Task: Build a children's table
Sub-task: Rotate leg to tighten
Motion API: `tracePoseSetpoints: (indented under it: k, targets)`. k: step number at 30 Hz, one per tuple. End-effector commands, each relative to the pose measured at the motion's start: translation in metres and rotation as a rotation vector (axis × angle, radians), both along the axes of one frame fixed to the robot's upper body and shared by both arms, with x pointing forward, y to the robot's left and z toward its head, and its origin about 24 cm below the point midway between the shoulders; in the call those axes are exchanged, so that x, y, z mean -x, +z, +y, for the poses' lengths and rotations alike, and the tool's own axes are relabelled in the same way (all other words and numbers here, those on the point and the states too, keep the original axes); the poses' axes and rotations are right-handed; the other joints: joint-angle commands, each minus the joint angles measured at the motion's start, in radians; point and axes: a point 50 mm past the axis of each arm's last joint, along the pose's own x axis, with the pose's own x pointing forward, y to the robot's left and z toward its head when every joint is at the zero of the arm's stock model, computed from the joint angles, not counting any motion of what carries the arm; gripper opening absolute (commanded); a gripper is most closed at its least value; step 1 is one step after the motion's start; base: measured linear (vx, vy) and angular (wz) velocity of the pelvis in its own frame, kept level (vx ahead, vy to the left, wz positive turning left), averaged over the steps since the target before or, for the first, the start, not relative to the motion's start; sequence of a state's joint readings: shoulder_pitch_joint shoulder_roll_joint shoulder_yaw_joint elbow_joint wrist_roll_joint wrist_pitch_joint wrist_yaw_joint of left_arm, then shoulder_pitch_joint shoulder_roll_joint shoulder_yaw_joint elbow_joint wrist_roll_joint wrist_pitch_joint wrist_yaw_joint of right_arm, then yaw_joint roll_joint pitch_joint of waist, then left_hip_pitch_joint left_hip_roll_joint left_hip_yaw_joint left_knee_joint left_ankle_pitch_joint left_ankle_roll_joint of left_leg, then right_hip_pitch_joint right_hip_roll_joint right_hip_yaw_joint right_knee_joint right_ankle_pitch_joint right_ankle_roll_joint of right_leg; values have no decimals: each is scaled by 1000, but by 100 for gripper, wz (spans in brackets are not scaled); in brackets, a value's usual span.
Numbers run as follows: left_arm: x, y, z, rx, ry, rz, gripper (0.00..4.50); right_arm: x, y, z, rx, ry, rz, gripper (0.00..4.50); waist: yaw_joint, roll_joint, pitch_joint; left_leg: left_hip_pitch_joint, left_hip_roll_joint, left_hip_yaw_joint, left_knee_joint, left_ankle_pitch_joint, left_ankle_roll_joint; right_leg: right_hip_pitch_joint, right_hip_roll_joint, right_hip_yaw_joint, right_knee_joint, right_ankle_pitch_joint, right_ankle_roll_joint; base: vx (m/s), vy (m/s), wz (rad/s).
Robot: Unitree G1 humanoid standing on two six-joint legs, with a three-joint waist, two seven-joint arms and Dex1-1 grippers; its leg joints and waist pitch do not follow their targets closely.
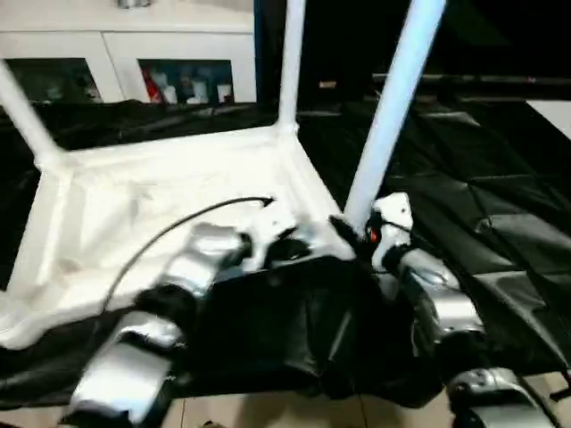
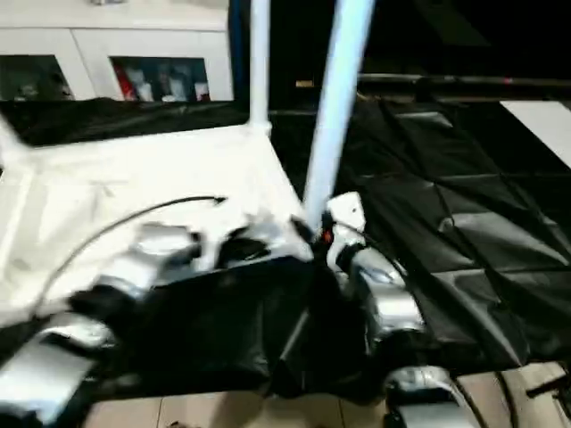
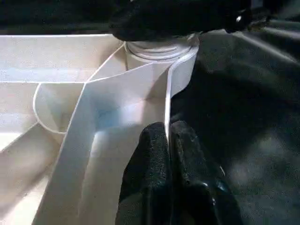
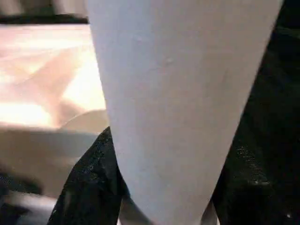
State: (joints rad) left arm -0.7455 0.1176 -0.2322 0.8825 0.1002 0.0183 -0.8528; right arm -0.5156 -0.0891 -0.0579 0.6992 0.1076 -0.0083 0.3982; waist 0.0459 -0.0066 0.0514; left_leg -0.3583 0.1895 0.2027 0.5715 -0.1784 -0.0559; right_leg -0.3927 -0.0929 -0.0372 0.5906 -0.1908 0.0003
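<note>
Left wrist view: I'm pinching the table top's [image 1: 134,214] thin rim w/ left gripper [image 3: 168,140] closed on it, right gripper [image 4: 164,206] clamped low round the leg [image 1: 393,107] — light, stiff, slick plastic, so I'm gripping near the socket [image 3: 157,49].

A white leg [image 4: 183,103] stands between the right fingers [image 4: 89,187], blocking passage there. The thin rim wall [image 3: 167,108] of the upturned tabletop [image 1: 134,205] sits clamped between the left fingers [image 3: 150,183]; beyond them, open black cloth [image 1: 464,178] leaves room.

Head pair overhead, wrist cameras close
</note>
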Motion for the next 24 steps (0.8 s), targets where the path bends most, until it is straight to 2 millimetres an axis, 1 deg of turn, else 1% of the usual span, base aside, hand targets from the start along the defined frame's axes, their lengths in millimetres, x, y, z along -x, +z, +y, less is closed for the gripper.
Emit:
tracePoseSetpoints:
  k: [1, 2, 4, 5, 6, 7, 8, 9, 10, 11, 12, 13, 14, 15, 16, 17, 18, 20, 21, 22, 23, 24]
  targets:
    - [2, 1, -31, 66, 38, -1, 0, 12, -29, 32, -54, 29, 169, 201, -4, 9, -44, 19, 38, -25, -81, -385, -17, 14, -50, 33, -93, -392, -171, 0, 0, 0]
    - [3, 1, -34, 70, 32, -3, 0, 11, -27, 35, -54, 36, 161, 201, -6, 3, -44, 15, 37, -25, -83, -381, -14, 16, -47, 31, -94, -378, -168, 0, 0, 0]
    - [3, 2, -37, 74, 23, -5, 0, 10, -22, 40, -49, 77, 128, 201, -4, 3, -46, 15, 37, -24, -81, -372, -4, 18, -47, 32, -93, -350, -171, 0, 0, 0]
    - [3, 2, -36, 74, 18, -5, 0, 10, -21, 40, -40, 91, 117, 236, -4, 2, -46, 12, 36, -24, -81, -367, 0, 19, -47, 31, -92, -342, -173, 0, 0, 0]
    - [3, 1, -34, 71, 11, -4, 0, 10, -19, 39, -33, 108, 101, 271, -4, -6, -46, 11, 36, -22, -80, -352, 13, 20, -48, 32, -92, -331, -173, 0, 0, 0]
    - [3, 1, -32, 69, 4, -3, 0, 9, -17, 38, -41, 117, 94, 271, -3, -3, -46, 11, 36, -22, -79, -348, 19, 22, -49, 32, -90, -328, -175, 0, 0, 0]
    - [3, 1, -30, 66, -1, -3, 0, 9, -16, 37, -51, 122, 89, 277, -3, -1, -46, 8, 37, -23, -80, -337, 25, 24, -50, 31, -90, -324, -176, 0, 0, 0]
    - [4, 0, -26, 61, -18, 1, 0, 8, -12, 33, -61, 149, 75, 306, -4, -2, -47, 7, 36, -22, -79, -331, 31, 25, -49, 31, -90, -321, -178, 0, 0, 0]
    - [6, -1, -18, 54, -50, 12, 0, 7, -7, 29, -65, 216, 55, 306, -4, -3, -43, 5, 37, -23, -80, -328, 34, 25, -50, 31, -90, -320, -178, 0, 0, 0]
    - [6, -1, -18, 54, -50, 12, 0, 7, -7, 29, -65, 216, 55, 306, -3, -2, -44, 4, 37, -24, -80, -326, 39, 28, -50, 30, -90, -318, -181, 0, 0, 0]
    - [7, -2, -14, 49, -71, 18, 0, 8, -4, 26, -67, 267, 46, 306, -5, -2, -46, 2, 38, -22, -79, -310, 49, 29, -50, 30, -86, -289, -191, 0, 0, 0]
    - [10, -3, -7, 48, -111, 27, 0, 10, -1, 22, -62, 347, 37, 306, -5, -3, -46, 1, 38, -22, -78, -301, 53, 31, -50, 30, -85, -278, -195, 0, 0, 0]
    - [10, -3, -7, 48, -115, 28, 0, 10, -1, 22, -62, 354, 36, 306, -4, -1, -48, 0, 38, -22, -76, -282, 62, 33, -51, 30, -82, -253, -202, 0, 0, 0]
    - [13, -3, -1, 53, -162, 38, 0, 14, 2, 18, -46, 436, 29, 306, -5, -2, -48, -2, 38, -21, -75, -268, 68, 34, -49, 30, -80, -231, -207, 0, 0, 0]
    - [14, -4, 3, 52, -180, 45, 0, 16, 3, 15, -30, 479, 25, 306, -4, -2, -53, -4, 40, -20, -69, -217, 86, 36, -48, 29, -70, -146, -230, 0, 0, 0]
    - [17, -4, 7, 48, -211, 55, 0, 20, 4, 11, -21, 534, 28, 306, -5, -3, -54, -5, 39, -18, -66, -201, 94, 37, -48, 28, -65, -114, -240, 0, 0, 0]
    - [17, -4, 8, 48, -219, 58, 0, 21, 4, 11, -20, 547, 29, 306, -3, -3, -54, -5, 39, -15, -63, -174, 110, 37, -45, 27, -60, -67, -258, 0, 0, 0]
    - [19, -4, 12, 41, -245, 67, 0, 24, 5, 7, -14, 594, 33, 306, 1, 0, -53, -4, 42, -12, -62, -157, 120, 36, -44, 24, -57, -44, -276, 0, 0, 0]
    - [21, -2, 20, 29, -286, 78, 0, 30, 6, 1, 6, 684, 39, 306, 6, -1, -52, -4, 43, -12, -62, -166, 121, 39, -44, 22, -58, -59, -277, 0, 0, 0]
    - [21, -1, 24, 24, -304, 84, 0, 34, 6, -3, 30, 730, 46, 306, 8, 0, -52, -3, 45, -11, -61, -169, 121, 39, -46, 23, -56, -62, -279, 0, 0, 0]
    - [21, -1, 24, 24, -304, 84, 0, 34, 6, -3, 30, 730, 46, 306, 9, 1, -51, -3, 46, -11, -62, -175, 121, 37, -46, 23, -57, -68, -281, 0, 0, 0]
    - [23, 1, 33, 14, -343, 96, 0, 40, 3, -9, 86, 809, 67, 306, 12, -2, -49, -3, 46, -12, -65, -196, 109, 36, -46, 22, -59, -104, -277, 0, 0, 0]
